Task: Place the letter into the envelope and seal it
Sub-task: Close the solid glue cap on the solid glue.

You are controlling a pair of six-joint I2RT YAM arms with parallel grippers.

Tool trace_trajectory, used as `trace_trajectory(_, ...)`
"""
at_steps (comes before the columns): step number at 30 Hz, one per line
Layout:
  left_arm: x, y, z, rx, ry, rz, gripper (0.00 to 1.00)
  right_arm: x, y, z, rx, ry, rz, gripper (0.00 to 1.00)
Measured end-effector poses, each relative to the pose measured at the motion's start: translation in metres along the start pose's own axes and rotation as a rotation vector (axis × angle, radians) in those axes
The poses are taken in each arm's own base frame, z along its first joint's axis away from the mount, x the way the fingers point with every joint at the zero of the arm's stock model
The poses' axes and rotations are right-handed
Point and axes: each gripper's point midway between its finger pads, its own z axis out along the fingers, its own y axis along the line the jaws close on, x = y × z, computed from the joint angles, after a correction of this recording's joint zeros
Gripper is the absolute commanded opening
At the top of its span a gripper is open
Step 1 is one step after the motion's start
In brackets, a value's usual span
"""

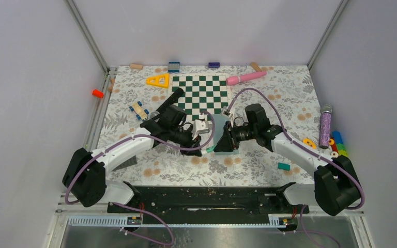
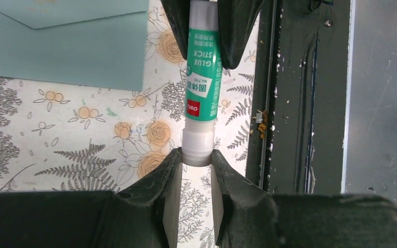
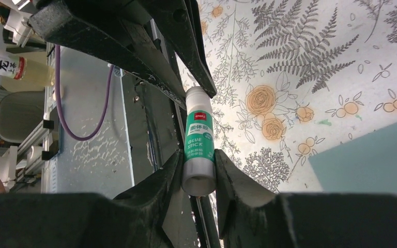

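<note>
Two tools, one glue stick (image 2: 202, 77). Grip: left tool (image 2: 196, 157) clamped on its white cap (image 2: 196, 147), right tool (image 3: 198, 157) clamped on the green body. Envelope (image 2: 62, 51): flat on the bench (image 2: 108, 134), just beside. Letter: not visible. Handling: pull straight apart along the stick's axis, with no sideways bend.

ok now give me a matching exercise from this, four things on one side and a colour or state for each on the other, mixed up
Things:
1. glue stick
2. envelope
3. chessboard
4. glitter tube

Descriptions:
a. teal, lying flat
b. purple, over at the right side
c. clamped at both ends
d. green and white squares

Pairs: 1-c, 2-a, 3-d, 4-b
</note>
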Motion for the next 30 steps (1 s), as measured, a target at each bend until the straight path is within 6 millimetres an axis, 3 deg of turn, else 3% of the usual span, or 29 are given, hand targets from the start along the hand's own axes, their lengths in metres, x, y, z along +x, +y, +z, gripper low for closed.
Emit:
trace_trajectory(10, -0.015, 0.016, -0.008, -0.044, -0.098, -0.025, 0.00, -0.018, -0.009, -0.004, 0.001, -0.066, 0.038, 0.00)
trace_trajectory(30, -0.008, 0.016, -0.009, -0.069, -0.112, -0.041, 0.00, -0.011, -0.014, 0.007, -0.071, -0.037, 0.195, 0.00)
